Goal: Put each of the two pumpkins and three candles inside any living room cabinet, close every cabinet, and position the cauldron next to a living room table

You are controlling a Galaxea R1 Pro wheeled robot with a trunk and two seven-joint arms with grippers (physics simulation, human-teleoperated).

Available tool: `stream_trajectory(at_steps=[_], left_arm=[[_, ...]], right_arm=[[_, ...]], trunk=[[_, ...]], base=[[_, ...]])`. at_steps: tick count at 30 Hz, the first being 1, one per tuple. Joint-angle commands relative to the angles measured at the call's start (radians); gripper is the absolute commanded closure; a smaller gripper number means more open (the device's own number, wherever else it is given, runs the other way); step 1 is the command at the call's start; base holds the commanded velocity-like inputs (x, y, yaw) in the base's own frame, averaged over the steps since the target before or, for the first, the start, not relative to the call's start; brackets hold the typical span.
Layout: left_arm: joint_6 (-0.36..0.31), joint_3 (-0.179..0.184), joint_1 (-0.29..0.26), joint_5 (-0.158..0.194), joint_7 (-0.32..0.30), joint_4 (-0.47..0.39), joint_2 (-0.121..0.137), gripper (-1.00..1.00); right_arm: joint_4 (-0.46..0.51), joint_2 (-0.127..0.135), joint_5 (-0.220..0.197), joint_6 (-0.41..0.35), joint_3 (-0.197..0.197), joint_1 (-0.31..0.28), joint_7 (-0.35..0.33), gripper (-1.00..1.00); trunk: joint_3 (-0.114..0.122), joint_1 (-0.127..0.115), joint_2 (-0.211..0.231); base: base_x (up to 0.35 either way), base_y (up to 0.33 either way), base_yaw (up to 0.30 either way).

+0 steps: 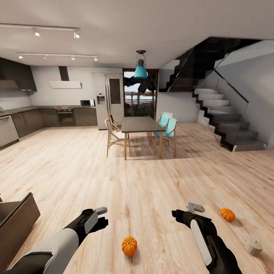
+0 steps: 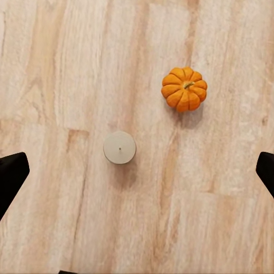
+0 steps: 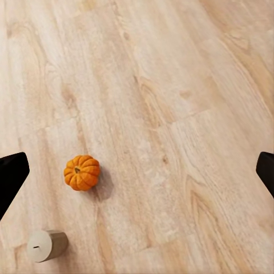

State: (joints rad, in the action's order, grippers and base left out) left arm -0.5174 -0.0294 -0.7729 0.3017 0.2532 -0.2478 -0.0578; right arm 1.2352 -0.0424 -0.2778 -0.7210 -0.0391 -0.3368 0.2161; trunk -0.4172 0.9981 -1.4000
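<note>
left hand (image 2: 137, 171) wide open, right hand (image 3: 137, 171) seemingly likewise, both empty above floor (image 1: 152, 182)

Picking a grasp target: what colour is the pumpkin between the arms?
Bright orange, ribbed, dark stem; clearest in the left wrist view.

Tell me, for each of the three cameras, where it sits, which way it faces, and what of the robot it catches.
Head view: on the robot's head, facing forward and down across the wooden floor toward a dining table; both forearms show, left gripper, right gripper.
Left wrist view: on the left arm, facing down at the floor, a candle and a pumpkin; dark fingers at the edges.
Right wrist view: on the right arm, tilted down at another pumpkin and an upright candle; dark fingers too.
Shared: head and right wrist views both show that pumpkin.
</note>
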Motion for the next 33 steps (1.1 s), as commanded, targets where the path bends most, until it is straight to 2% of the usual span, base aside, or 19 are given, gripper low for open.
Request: stream_trajectory(at_steps=[1, 33], left_arm=[[-0.004, -0.003, 0.0, 0.009, 0.008, -0.002, 0.0, -1.0], [-0.003, -0.001, 0.0, 0.007, 0.008, -0.002, 0.0, -1.0]], right_arm=[[0.001, -0.001, -0.011, -0.003, -0.001, -0.001, 0.008, -1.0], [0.001, -0.001, -0.011, -0.002, -0.001, -0.001, 0.007, -1.0]], trunk=[[-0.004, 0.004, -0.008], [-0.105, 0.127, -0.232]], base=[[0.0, 0.0, 0.0], [0.0, 0.0, 0.0]])
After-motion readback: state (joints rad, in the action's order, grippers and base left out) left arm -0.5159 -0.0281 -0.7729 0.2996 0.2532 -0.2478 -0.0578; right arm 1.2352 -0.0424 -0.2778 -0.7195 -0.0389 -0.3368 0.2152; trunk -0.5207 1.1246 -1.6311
